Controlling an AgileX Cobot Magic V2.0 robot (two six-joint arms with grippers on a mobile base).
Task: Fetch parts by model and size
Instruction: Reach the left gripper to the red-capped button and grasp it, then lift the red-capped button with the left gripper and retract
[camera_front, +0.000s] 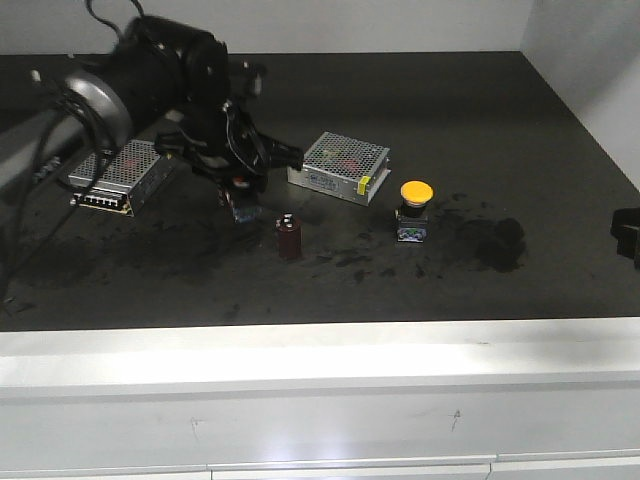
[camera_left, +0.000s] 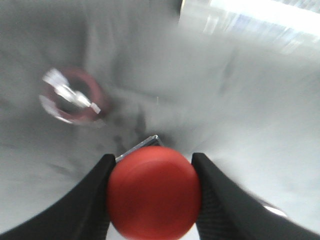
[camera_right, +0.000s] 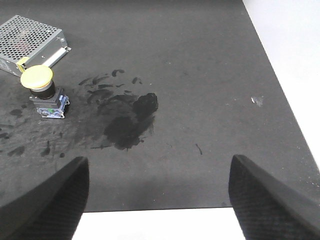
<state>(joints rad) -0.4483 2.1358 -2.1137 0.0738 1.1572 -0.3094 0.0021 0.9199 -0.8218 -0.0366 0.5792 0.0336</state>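
we gripped the red push-button switch (camera_left: 154, 195) by its cap in our left gripper (camera_left: 152, 157), near a dark-red cylinder (camera_front: 289, 238). our right gripper (camera_right: 157, 165) hung spread wide, empty; the yellow push-button switch (camera_front: 415, 212) stood beside a mesh-covered box (camera_front: 340, 165).

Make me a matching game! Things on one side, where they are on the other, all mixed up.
Things:
1 red button
2 yellow button
3 dark-red cylinder
4 right gripper

Places or states:
A open, holding nothing
B pinched in the left gripper
C standing free, right of a mesh box
D standing upright between the two buttons

Pairs: 1-B, 2-C, 3-D, 4-A
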